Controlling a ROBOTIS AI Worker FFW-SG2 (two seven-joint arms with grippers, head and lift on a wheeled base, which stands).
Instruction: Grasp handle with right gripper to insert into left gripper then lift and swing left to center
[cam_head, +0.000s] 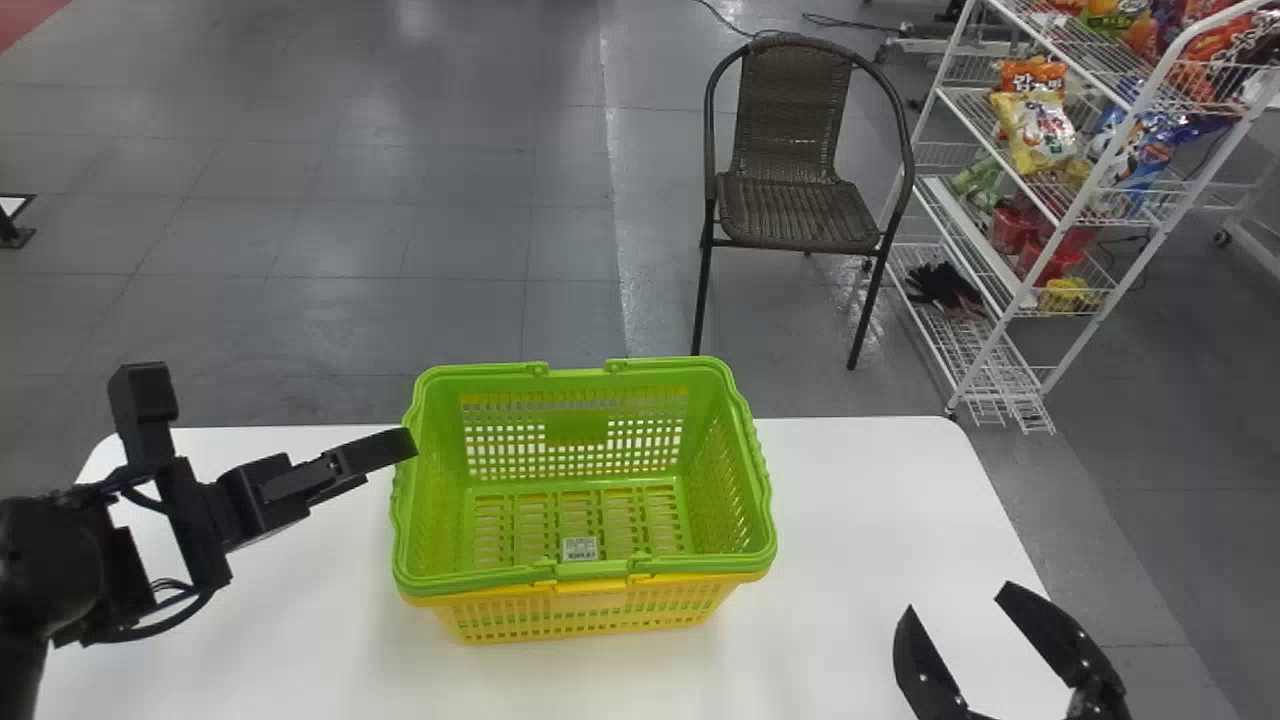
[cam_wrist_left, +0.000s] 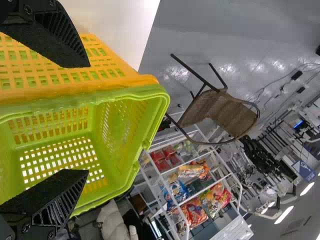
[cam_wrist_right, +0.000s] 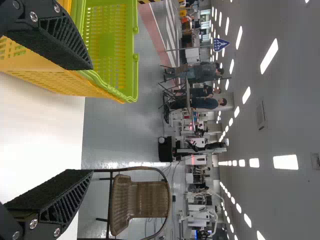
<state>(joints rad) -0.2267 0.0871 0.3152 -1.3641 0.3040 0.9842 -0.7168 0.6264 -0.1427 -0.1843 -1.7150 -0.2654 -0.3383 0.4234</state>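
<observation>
A green basket (cam_head: 575, 437) is nested in a yellow basket (cam_head: 590, 612) on the table; its handle (cam_head: 480, 580) lies folded along the rim. My left gripper (cam_head: 405, 447) is at the baskets' left rim, though contact cannot be told. In the left wrist view the left gripper (cam_wrist_left: 89, 118) has its fingers wide apart, with the green basket (cam_wrist_left: 60, 150) beyond them. Near the table's front right, my right gripper (cam_head: 955, 598) stands open, away from the baskets. The right wrist view shows the right gripper (cam_wrist_right: 92, 119) holding nothing, with the green basket (cam_wrist_right: 107, 45) farther off.
The white table (cam_head: 850, 500) extends on both sides of the baskets. Behind it stands a brown wicker chair (cam_head: 800, 200). A white wire rack (cam_head: 1070, 215) with snack bags is at the back right, past the table's edge.
</observation>
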